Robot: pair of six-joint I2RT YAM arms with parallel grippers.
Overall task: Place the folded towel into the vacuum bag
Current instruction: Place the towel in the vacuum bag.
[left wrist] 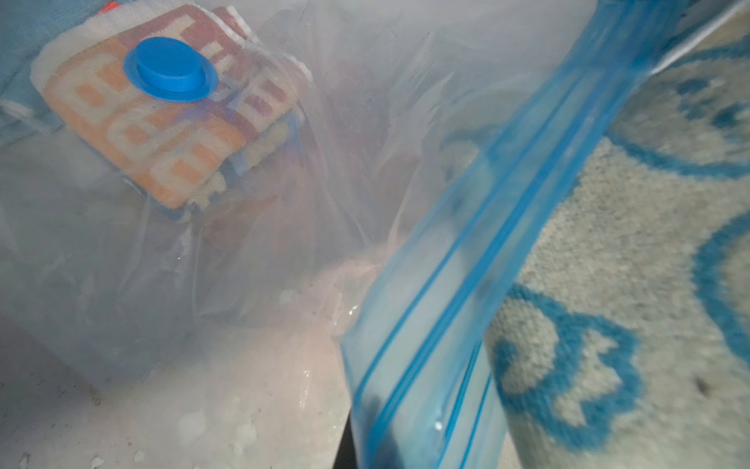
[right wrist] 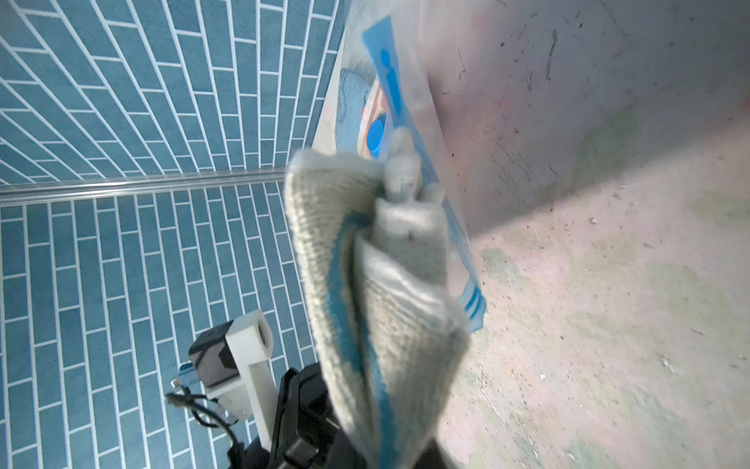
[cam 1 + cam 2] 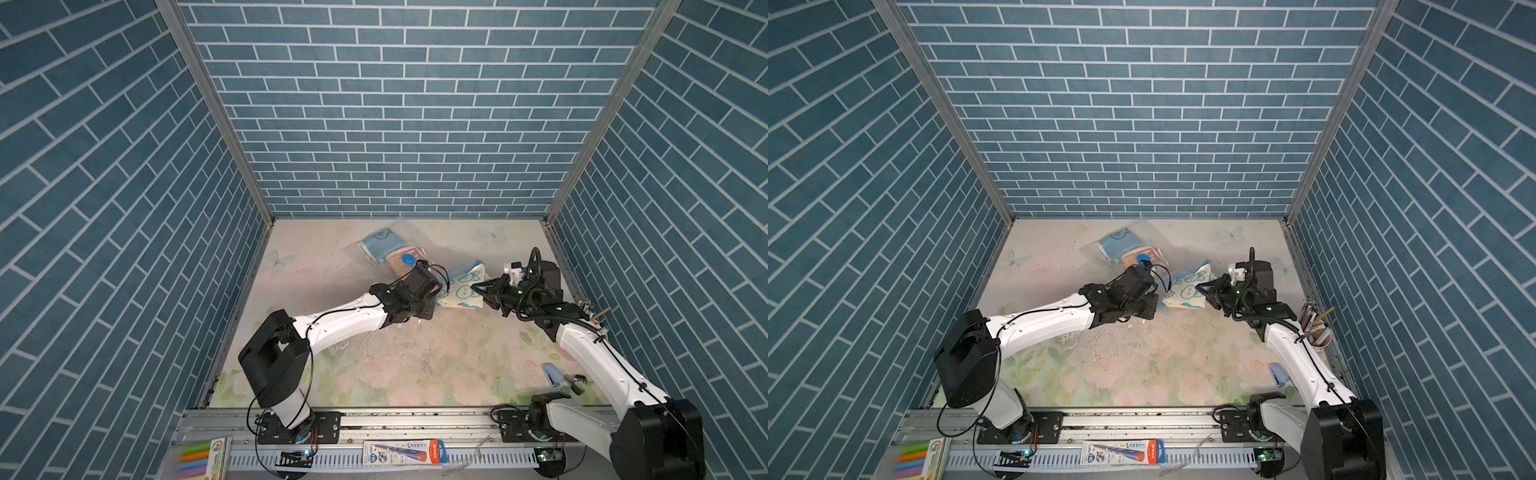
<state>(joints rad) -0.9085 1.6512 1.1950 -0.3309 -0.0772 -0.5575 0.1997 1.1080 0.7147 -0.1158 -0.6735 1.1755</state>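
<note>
Left of the round blue plastic valve cap (image 3: 408, 259) you have bare, scuffed floral tabletop (image 3: 299, 291) out to the side wall's metal rail, and more of it nearer you than the cap. The cap sits on the large clear, crinkled plastic vacuum bag (image 3: 395, 249), which lies just short of the back wall. Inside the bag are a folded blue towel (image 3: 378, 244) beyond the cap and a folded orange-checked towel (image 1: 134, 134) directly beneath it. Just on your side of the cap, your left gripper (image 3: 430, 304) is closed, its fingers hidden under the wrist. The bag's ribbed blue zip strip (image 1: 466, 264) rises off the table toward it, so it appears to pinch that lip. Right of the cap, the folded cream terry towel (image 3: 463, 291) with blue cartoon outlines touches the raised strip. Whether any of it has passed the mouth you cannot tell. Your right gripper (image 3: 482, 288) pinches its right edge narrowly, with little room left before the right wall.
</note>
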